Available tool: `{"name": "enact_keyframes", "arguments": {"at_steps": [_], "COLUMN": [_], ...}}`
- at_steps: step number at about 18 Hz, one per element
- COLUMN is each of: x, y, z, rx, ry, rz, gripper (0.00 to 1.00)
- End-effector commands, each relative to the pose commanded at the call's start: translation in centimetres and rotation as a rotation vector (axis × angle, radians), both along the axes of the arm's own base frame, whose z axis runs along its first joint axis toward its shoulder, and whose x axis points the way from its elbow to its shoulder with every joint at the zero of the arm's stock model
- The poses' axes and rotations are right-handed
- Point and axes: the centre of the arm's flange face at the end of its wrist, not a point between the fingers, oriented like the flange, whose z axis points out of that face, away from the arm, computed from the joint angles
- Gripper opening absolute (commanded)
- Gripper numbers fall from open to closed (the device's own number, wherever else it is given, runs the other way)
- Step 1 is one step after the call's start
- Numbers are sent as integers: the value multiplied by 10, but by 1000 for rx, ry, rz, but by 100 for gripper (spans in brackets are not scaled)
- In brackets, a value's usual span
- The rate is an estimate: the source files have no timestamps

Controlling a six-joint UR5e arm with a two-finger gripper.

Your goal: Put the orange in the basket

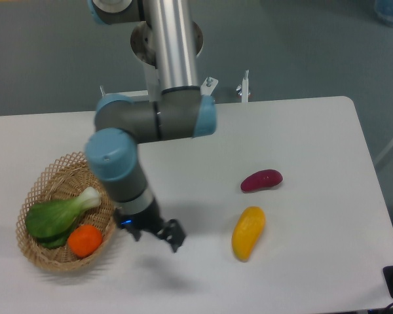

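Nearest the camera on the left, the basket [36,252] sits on the white table [301,131], its woven rim close to the table's near-left edge. Inside it the orange [85,240] rests on the near-right part of the floor, touching a green leafy vegetable [56,214] whose pale stalk end points far-right toward the basket's rim. The vegetable lies just behind and left of the orange.

Just right of the basket, above bare tabletop, the gripper [164,233] hangs clear of everything, with nothing between its dark fingers. The fingers are small and seen at an angle, but the jaws can be seen to stand wide apart. A small blue light shows on the wrist just left of them. A soft shadow falls on the table below and to the right of the gripper.

Further right at about the same depth lies a yellow-orange mango-shaped fruit [248,233], lengthwise near to far, well apart from the gripper. Just beyond it, not touching, is a dark red-purple oblong piece [261,180], lying roughly left to right.

Behind the gripper the arm [150,121] rises through a grey elbow with light blue caps, then a silver tube climbs to the top of the view. At the far edge of the table stands the arm's round mounting base [167,65], with 2 small metal brackets just to its right.
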Motion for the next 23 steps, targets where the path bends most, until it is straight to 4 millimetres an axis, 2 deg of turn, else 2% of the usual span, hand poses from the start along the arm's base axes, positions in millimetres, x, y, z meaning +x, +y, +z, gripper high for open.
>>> {"name": "enact_keyframes", "arguments": {"at_steps": [4, 9, 12, 16, 21, 23], "x": [-45, -86, -102, -141, -168, -174], "y": [-26, -57, -74, -118, -149, -154], "z": [3, 11, 13, 22, 25, 27], "rx": [-29, -27, -50, -60, -22, -6], "ry": [11, 5, -6, -63, -122, -130], "rz": [-20, -46, -82, -129, -133, -125], "gripper": [100, 100, 100, 100, 100, 100]}}
